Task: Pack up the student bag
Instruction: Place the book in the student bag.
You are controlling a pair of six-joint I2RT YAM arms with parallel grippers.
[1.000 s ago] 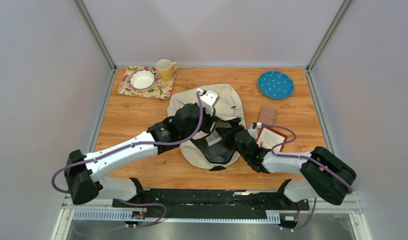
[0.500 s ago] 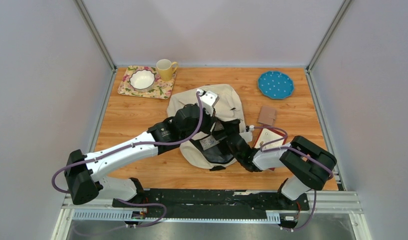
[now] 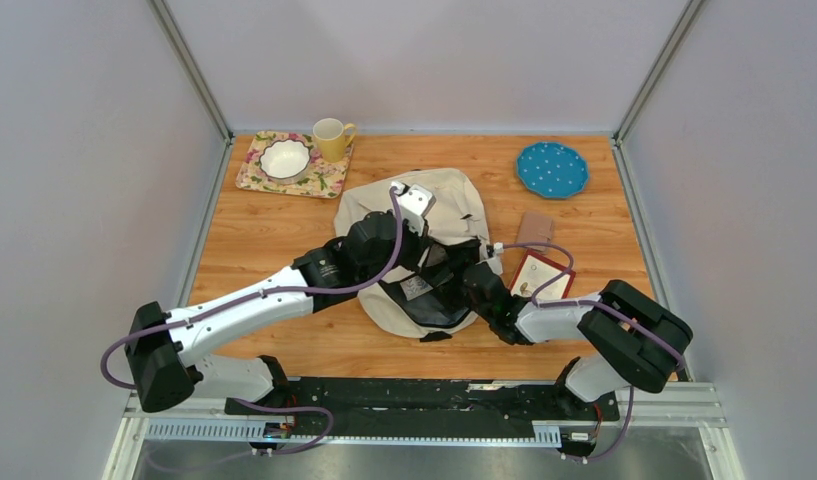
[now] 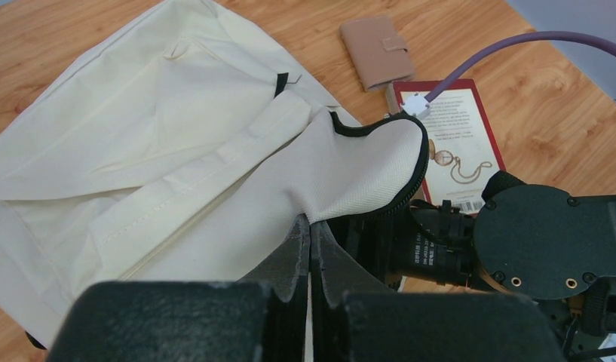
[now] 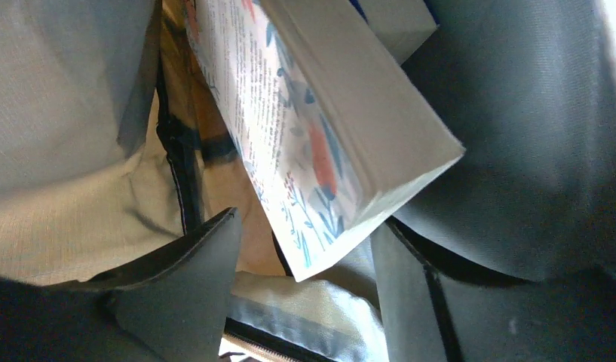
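The cream student bag [image 3: 454, 200] lies mid-table, its dark mouth facing the arms. My left gripper [image 4: 311, 232] is shut on the bag's zip-edged rim and holds that flap [image 4: 365, 170] lifted. My right gripper [image 5: 304, 260] is inside the bag, jaws open. A thick book with a floral cover [image 5: 320, 128] rests in the bag's interior, its near corner lying between the open fingers [image 5: 191, 279] and touching neither. In the top view the right gripper [image 3: 446, 285] sits in the bag's mouth, just below the left gripper [image 3: 431, 258].
A red-covered book [image 3: 541, 275] and a tan wallet [image 3: 534, 228] lie on the table right of the bag. A blue dotted plate [image 3: 551, 168] sits at the back right. A yellow mug [image 3: 331, 138] and a white bowl [image 3: 284, 157] stand on a floral tray [image 3: 252, 172] at the back left.
The right gripper's jaws have spread apart and let go of the floral book inside the bag. The right arm's elbow swung left. The left gripper keeps its hold on the rim.
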